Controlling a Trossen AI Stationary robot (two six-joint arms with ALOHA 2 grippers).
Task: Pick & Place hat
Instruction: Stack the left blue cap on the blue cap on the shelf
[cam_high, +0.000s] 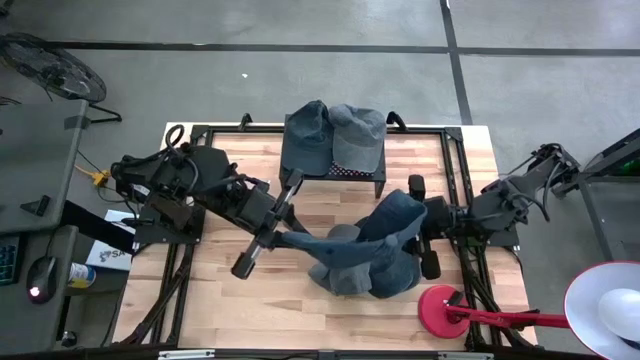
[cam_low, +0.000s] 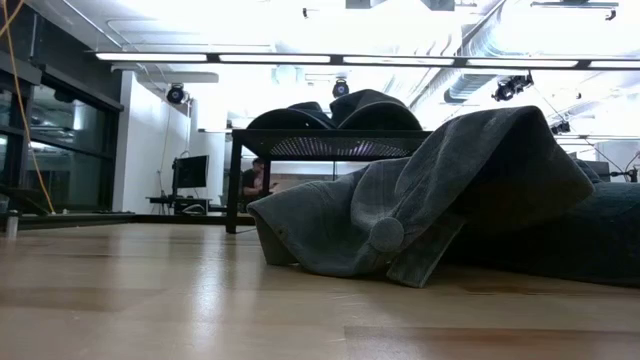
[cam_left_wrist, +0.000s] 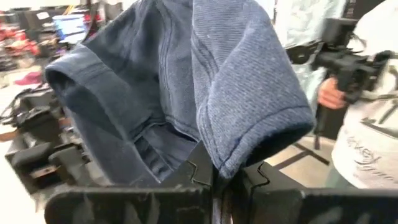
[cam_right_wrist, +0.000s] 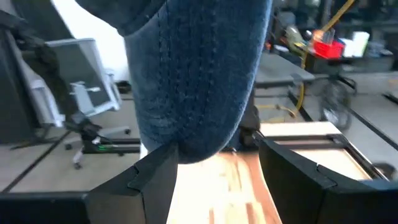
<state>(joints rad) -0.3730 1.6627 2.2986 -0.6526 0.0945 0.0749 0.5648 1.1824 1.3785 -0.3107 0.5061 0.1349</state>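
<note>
Left claw (cam_left_wrist: 217, 186) pinches the brim of a blue hat (cam_high: 365, 250) high over the table (cam_high: 200, 300) while the right claw (cam_right_wrist: 214, 168), spread wide, straddles its crown, so the hat seems picked but not yet placed on the rack (cam_high: 380, 182).

hat (cam_high: 365, 255) on table (cam_high: 200, 300) centre, rack (cam_high: 335, 165) behind, two hats (cam_high: 335, 135) on it
</note>
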